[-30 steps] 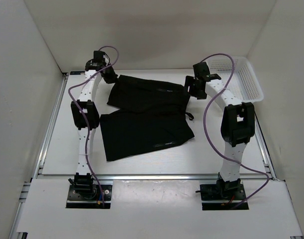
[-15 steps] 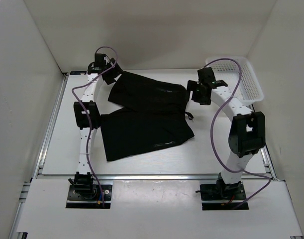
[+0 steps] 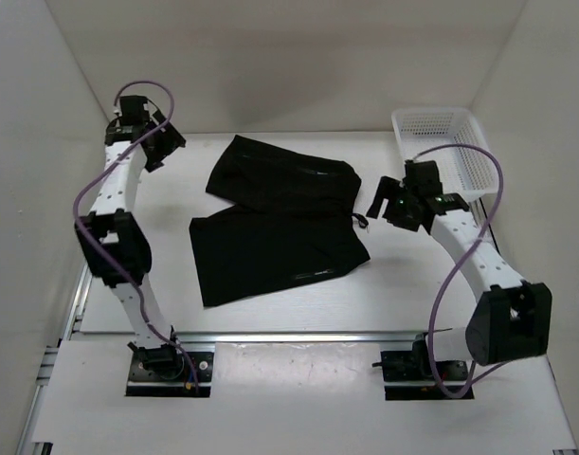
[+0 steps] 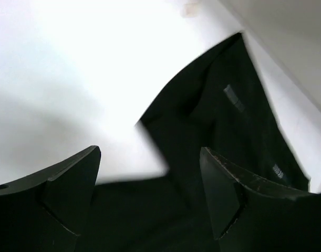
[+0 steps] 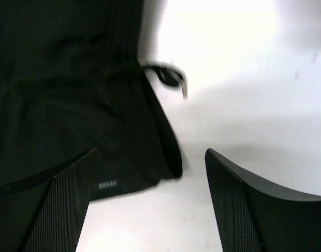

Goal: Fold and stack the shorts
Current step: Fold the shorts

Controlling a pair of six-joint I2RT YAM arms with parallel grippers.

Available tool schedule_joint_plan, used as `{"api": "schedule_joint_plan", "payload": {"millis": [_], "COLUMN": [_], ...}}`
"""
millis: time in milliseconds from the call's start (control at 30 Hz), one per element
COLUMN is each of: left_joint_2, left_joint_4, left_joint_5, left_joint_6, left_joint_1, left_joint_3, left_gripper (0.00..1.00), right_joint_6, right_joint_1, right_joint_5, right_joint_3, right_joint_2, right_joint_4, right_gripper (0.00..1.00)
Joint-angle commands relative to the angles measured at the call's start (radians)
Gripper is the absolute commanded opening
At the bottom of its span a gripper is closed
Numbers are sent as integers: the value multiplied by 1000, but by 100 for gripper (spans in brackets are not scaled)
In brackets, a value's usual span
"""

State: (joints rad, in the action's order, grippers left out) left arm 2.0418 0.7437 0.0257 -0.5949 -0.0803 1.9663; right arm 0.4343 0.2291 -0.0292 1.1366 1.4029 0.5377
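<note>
- Soft black fabric shorts (image 3: 280,223) are laid flat in the middle of the top view, waistband to the right, two wide legs fanned out to the left; no fold is seen yet.
- Left two-finger gripper (image 3: 164,144) has been swung away to the upper left of the frame, well apart from the shorts; one second ago it was at the far leg's corner.
- In the left wrist view the left gripper (image 4: 149,181) is seen spread wide with nothing between the fingers; the shorts (image 4: 228,131) fill the right half.
- Right two-finger gripper (image 3: 380,199) has been pulled back from the waistband edge and is now just beside it, at centre right.
- In the right wrist view the right gripper (image 5: 149,202) is parted wide and empty; the shorts (image 5: 71,79) fill the upper left, with the small dangling drawstring tip (image 5: 173,79) lying on white.
- Judged: the cloth has been released after spreading, so the first fold is still to be done and no stack has been started.
- White flat table (image 3: 412,294) is matte, with a metal rail along the lower edge.
- White mesh plastic basket (image 3: 460,142) is placed at upper right, apart from the shorts.
- The scene is boxed in by plain white walls.
</note>
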Motion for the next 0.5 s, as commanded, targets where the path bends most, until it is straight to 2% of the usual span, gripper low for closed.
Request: {"api": "schedule_joint_plan", "payload": {"millis": [0,33,100,133,200,333,467], "left_joint_2": [-260,-308,-443,-483,-596,-782,-900], "left_joint_4": [130,144,144,144,144,155,164], "left_joint_5": [-107,-107,6,32,81,124,137], "left_joint_6": [26,5,-28,-49,-104,-201,-285], "left_joint_1": [4,4,4,19,54,143,172], "left_joint_3": [-238,-403,-580,-735,-867,-1145,-1268], "left_gripper": [87,87,88,89,91,91,91], "right_joint_6": [69,83,124,138,179,198,218], "right_joint_1": [-65,-76,-85,-85,-85,-85,-85], "right_joint_5": [153,191,280,302,345,357,383], "right_joint_3": [-144,-187,-303,-337,-411,-452,-452], "right_joint_2": [-126,-154,-226,-248,-295,-358,-372], "right_joint_4": [-11,-12,-45,-45,-71,-82,-71], "right_gripper": [83,82,82,82,82,82,82]}}
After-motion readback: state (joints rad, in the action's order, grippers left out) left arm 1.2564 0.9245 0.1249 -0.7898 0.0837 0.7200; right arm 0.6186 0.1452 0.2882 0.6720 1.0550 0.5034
